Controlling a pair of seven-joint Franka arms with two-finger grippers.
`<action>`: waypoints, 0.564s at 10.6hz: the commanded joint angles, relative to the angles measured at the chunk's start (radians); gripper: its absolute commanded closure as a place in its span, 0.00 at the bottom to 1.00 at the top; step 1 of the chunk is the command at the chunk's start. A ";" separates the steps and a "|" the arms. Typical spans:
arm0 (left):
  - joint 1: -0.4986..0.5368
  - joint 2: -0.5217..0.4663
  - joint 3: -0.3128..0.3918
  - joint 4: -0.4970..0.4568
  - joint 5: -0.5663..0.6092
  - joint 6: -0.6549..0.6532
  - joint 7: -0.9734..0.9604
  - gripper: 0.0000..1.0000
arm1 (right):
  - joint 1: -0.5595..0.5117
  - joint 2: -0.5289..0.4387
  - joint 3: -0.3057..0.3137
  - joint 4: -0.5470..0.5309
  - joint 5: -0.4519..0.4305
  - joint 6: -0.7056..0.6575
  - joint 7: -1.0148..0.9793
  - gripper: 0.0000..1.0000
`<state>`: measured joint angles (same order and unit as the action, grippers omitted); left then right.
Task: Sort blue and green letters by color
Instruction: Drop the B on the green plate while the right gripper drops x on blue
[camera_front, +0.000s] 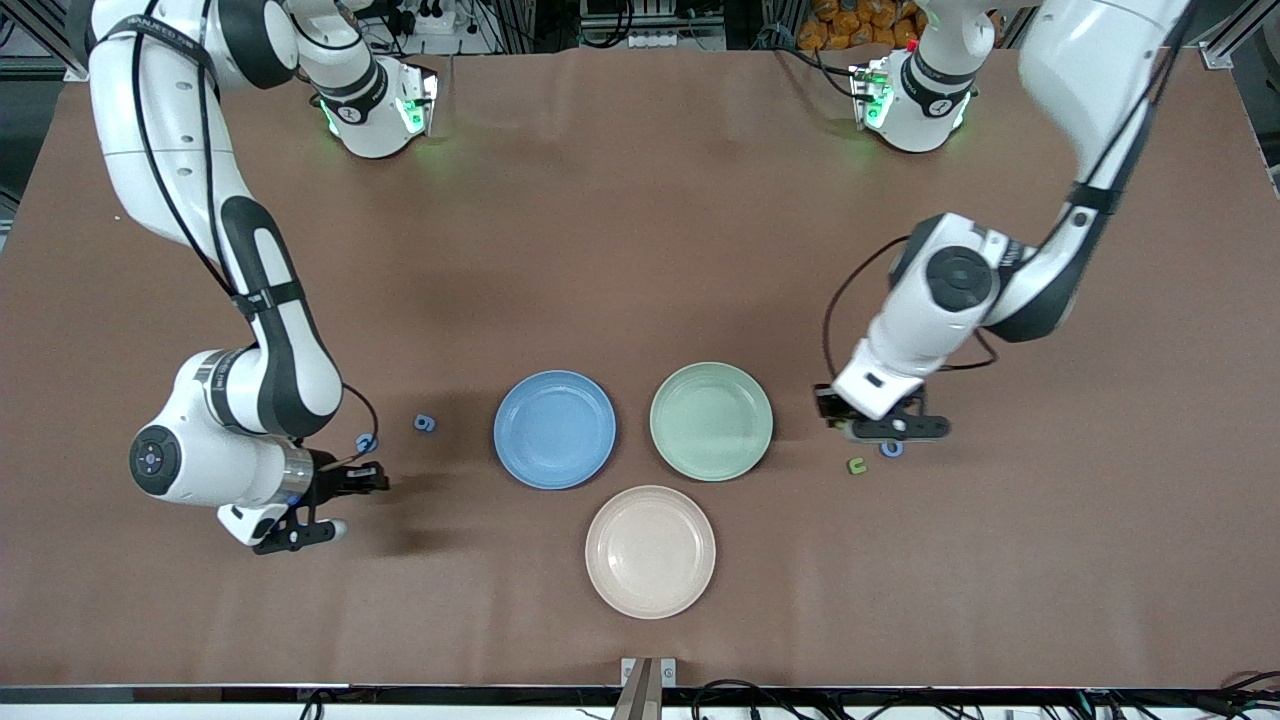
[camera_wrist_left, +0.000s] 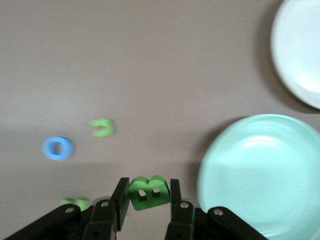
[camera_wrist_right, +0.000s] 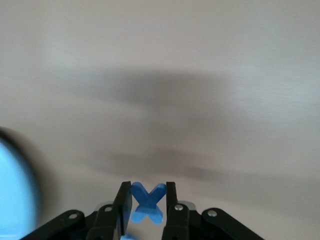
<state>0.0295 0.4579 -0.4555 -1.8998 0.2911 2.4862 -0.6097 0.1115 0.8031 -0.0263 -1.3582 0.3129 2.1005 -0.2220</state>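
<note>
A: Right pincer (camera_wrist_right: 145, 202), lower left of the front frame, low over the counter (camera_front: 640, 200): closed on the blue X (camera_wrist_right: 147, 202), fingers pinching the letter across its middle, so the X sits upright between them. Blue plate (camera_front: 555, 429) is at centre frame, its likely target.

B: Left pincer (camera_wrist_left: 146, 192), at right of centre in the front frame: closed partway on the green B (camera_wrist_left: 146, 191), gripped by its top and bottom ends. Green plate (camera_front: 711, 420) lies just beside it toward frame centre; short carry, I judge.

A: Loose letters: blue g (camera_front: 425, 423) and another blue letter (camera_front: 366, 442) near the right arm's wrist; blue O (camera_wrist_left: 58, 148) and green U (camera_wrist_left: 102, 128) below the left pincer in the front frame.

B: Each arm takes letters at its own end. Pink plate (camera_front: 650, 551), lowest of the three, holds nothing.
</note>
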 joint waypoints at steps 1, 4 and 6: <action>-0.185 0.125 0.006 0.146 0.011 -0.018 -0.285 1.00 | 0.016 -0.028 0.129 0.010 0.052 -0.022 0.290 1.00; -0.311 0.234 0.017 0.247 0.020 -0.009 -0.439 1.00 | 0.020 -0.027 0.264 0.011 0.052 -0.019 0.532 0.89; -0.396 0.266 0.093 0.286 0.023 -0.007 -0.476 1.00 | 0.049 -0.022 0.287 0.007 0.051 -0.014 0.694 0.00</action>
<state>-0.2892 0.6649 -0.4365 -1.6964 0.2911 2.4872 -1.0373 0.1510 0.7864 0.2349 -1.3431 0.3503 2.0890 0.3286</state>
